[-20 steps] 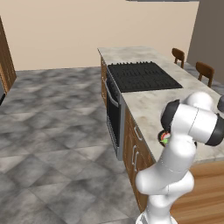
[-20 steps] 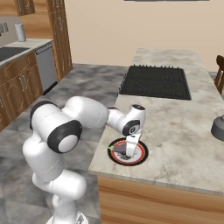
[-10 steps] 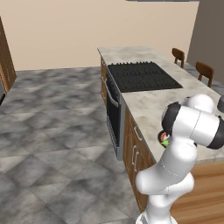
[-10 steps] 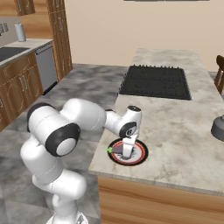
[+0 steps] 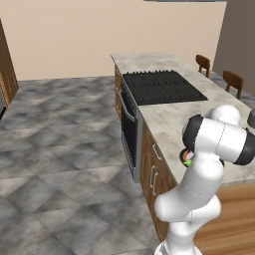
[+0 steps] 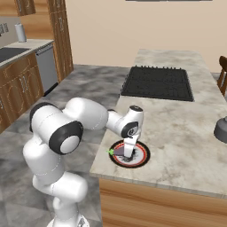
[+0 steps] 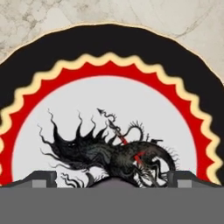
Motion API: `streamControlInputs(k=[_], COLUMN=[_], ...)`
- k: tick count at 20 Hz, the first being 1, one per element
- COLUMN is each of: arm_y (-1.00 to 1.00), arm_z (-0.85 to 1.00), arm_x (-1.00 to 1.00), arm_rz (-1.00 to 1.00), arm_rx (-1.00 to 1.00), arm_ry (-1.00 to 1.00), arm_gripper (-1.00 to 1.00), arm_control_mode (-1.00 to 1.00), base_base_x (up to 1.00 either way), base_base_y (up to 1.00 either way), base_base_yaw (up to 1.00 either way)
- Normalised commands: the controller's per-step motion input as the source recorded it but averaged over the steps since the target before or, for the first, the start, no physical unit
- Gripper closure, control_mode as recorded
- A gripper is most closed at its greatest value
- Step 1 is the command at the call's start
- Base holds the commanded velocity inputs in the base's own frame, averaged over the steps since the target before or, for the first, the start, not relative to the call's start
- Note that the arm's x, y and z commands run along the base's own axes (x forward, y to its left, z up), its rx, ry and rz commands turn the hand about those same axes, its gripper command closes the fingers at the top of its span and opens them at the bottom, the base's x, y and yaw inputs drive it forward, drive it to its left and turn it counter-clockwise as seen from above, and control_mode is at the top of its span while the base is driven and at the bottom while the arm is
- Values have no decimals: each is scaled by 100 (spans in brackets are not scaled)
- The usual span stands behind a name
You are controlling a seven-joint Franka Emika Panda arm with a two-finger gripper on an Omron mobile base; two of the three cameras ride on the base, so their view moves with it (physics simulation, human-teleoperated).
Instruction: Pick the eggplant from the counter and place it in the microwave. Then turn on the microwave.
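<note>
While the arm is reaching down over the near edge of the counter (image 6: 186,133), the tool (image 6: 129,156) is hanging straight over a plate (image 6: 142,158), its jaws standing wide with something dark between them. From the right base view, the plate is sitting close to the counter's near left corner, and a small green tip is sticking out at the plate's left rim, beside the tool. In the hand view the plate (image 7: 109,57) is lying close below, with a black outer band, a red wavy ring, and a white centre bearing a black dragon figure; the two fingertips (image 7: 37,178) are showing at either side, and a dark rounded shape, likely the eggplant (image 7: 113,183), is peeking up between them. A black cooktop (image 6: 158,82) is lying farther back along the counter, well apart from the plate.
</note>
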Motion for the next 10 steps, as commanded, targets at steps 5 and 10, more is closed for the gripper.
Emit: streamControlInputs(k=[5,10], arm_y=[3,14], arm_z=[0,0], arm_x=[-26,-13], arm_rz=[0,0], arm_rx=[0,0], arm_ry=[0,0], arm_gripper=[-100,-100], arm_control_mode=[-100,-100], base_base_x=[0,0], base_base_y=[0,0], base_base_yaw=[0,0])
